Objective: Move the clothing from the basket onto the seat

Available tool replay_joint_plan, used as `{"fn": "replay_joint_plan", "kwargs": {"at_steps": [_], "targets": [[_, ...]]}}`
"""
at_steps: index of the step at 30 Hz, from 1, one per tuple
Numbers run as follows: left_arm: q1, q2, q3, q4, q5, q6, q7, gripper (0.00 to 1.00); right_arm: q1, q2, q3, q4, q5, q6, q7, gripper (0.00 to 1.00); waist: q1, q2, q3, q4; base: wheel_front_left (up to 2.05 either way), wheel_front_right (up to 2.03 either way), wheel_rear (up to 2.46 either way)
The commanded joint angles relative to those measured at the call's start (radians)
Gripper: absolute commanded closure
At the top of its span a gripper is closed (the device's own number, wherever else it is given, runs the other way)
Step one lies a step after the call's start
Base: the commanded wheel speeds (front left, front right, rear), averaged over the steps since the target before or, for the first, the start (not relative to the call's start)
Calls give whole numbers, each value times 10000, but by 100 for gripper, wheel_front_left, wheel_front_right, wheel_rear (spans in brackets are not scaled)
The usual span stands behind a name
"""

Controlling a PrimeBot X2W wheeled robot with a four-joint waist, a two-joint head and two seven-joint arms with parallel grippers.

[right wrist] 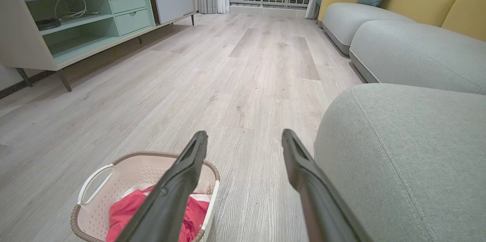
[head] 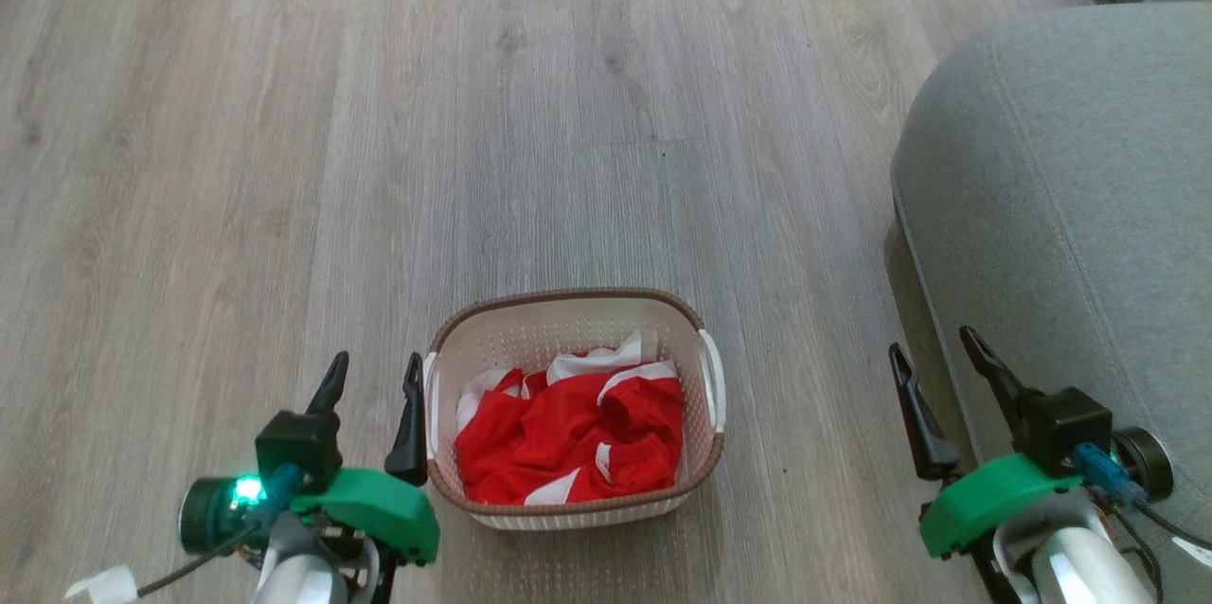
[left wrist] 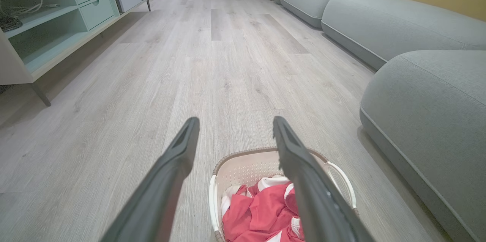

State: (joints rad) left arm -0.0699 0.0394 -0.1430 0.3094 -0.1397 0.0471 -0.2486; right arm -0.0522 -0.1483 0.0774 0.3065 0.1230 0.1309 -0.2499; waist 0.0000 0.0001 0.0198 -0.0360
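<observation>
A small cream-white perforated plastic basket (head: 568,331) with a brown woven-look rim and white side handles stands upright on the pale wood floor (head: 379,159), near and central. A bright red fabric garment (head: 568,438) with white stripes and trim lies crumpled inside it, below the rim. To the right, apart from the basket, sits a large light grey upholstered seat cushion (head: 1070,206) with rounded corners and stitched seams.

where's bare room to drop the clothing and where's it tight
The seat is bare on top. The floor ahead of the basket is bare too. Crowded: the basket, full of clothing, left gripper close beside its rim.
</observation>
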Motion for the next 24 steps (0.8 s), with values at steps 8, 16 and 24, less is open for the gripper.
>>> {"fn": "replay_joint_plan", "kwargs": {"at_steps": [8, 16, 24], "targets": [[-901, 108, 90, -265, 23, -53, -132, 0, -763, -118, 104, -508, 224, -2, -118, 0, 0, -1, 762, -74, 0, 0, 0], [-3083, 108, -1030, 403, 412, -283, -132, 0, -1949, -196, -347, -1287, 546, -2, -118, 0, 0, -1, 3487, -292, 0, 0, 0], [-6467, 108, -2610, 3122, 691, -59, -3, 0, -3566, -214, -690, -2060, 883, -2, -118, 0, 0, -1, 6616, -931, 0, 0, 0]]}}
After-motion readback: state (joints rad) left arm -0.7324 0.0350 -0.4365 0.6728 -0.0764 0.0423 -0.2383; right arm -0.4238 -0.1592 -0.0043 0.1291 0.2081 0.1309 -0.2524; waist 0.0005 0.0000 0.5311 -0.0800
